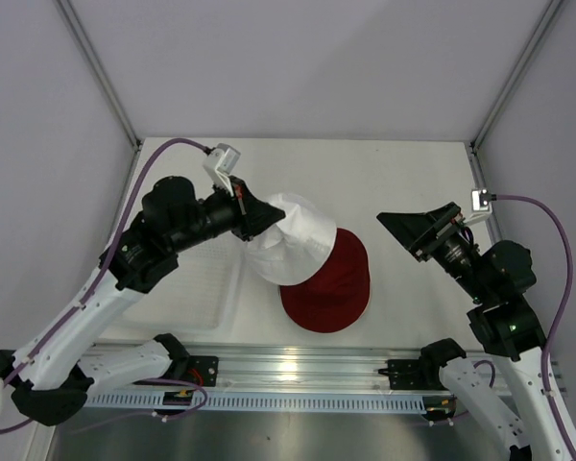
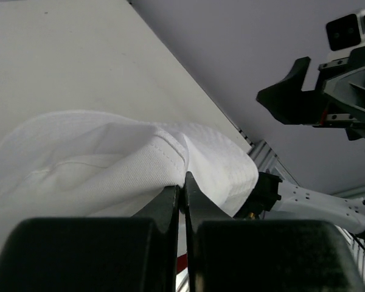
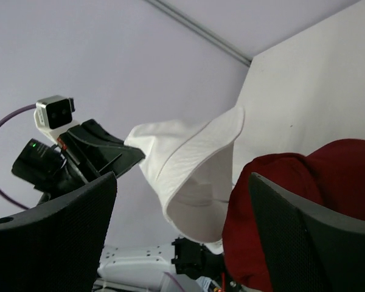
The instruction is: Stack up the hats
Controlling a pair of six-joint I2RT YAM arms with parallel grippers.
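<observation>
1. Left tool: shut tight on a fold of the white hat's crown. The hat hangs from it, sagging, left and far of centre over the dark red hat.
2. Dark red hat: flat on the desk, mid-scene. Only these two hats show.
3. Right tool: fingers spread wide, holding nothing, well apart to the right.
4. Risk: the pinch takes a fold of the crown only, so a jerk may let the hat slip out.
5. Risk: released from here, the folded white hat would likely land crumpled and off-centre. Trailing cloth could also drag the red hat.
6. Edges: the red brim lies near the desk's near edge. A clear tray sits left, under the left arm.
7. Room: open desk far and right of the hats.
</observation>
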